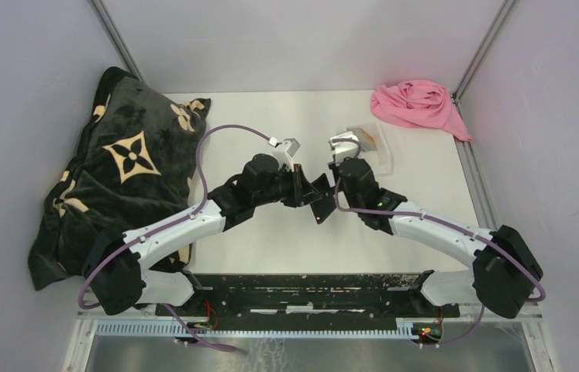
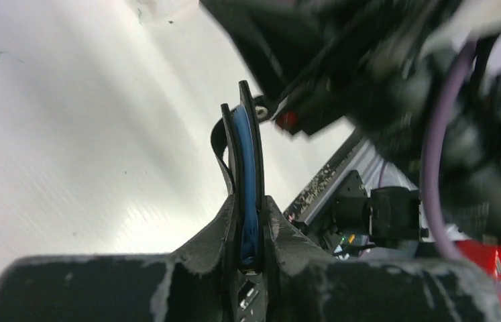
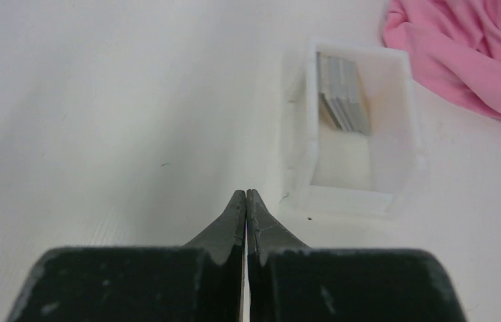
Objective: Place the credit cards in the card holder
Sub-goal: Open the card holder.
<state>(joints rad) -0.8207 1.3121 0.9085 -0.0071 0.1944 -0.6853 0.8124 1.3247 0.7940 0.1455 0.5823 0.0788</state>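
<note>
While left gripper (image 2: 251, 211) clamps card holder (image 2: 245, 144), right gripper (image 3: 245, 196) closed (empty), tray (image 3: 348, 199) beyond.

**Camera placement**

The top camera looks down from above and behind the arm bases, taking in the whole table (image 1: 270, 248). The left wrist camera sits close behind the left gripper (image 2: 251, 208), edge-on to the card holder (image 2: 246, 154), which is also central in the top view. The right wrist camera looks past the right gripper (image 3: 246, 198) toward the tray (image 3: 351, 198) and pink cloth (image 3: 475, 60) at 2 o'clock. The top view has both at 2 o'clock.
</note>
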